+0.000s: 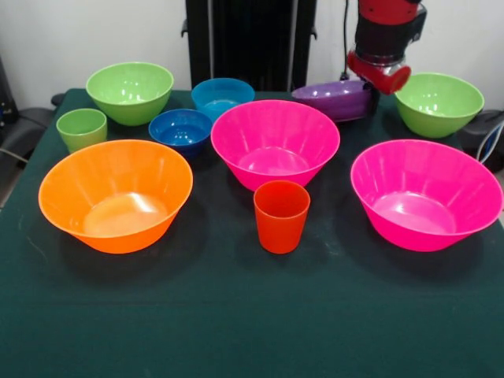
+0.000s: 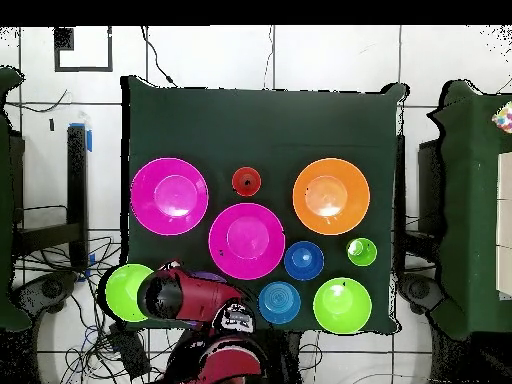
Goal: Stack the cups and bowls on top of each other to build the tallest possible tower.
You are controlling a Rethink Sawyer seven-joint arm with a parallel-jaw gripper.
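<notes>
Arm: enters front view upper right, red wrist low over tilted purple bowl. Hand state: gripping purple bowl's rim. Bowls and cups unstacked across green surface; orange-red cup centre.

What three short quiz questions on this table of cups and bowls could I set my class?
1. True or false: the orange-red cup stands inside the orange bowl.
2. How many pink bowls are on the table?
3. In the front view, which bowl is tilted beside the robot arm: A purple, B light blue, C dark blue?

Key:
1. False; it stands alone on the dark green cloth.
2. Two: one mid-table, one apart from it.
3. A, the purple bowl.
</notes>
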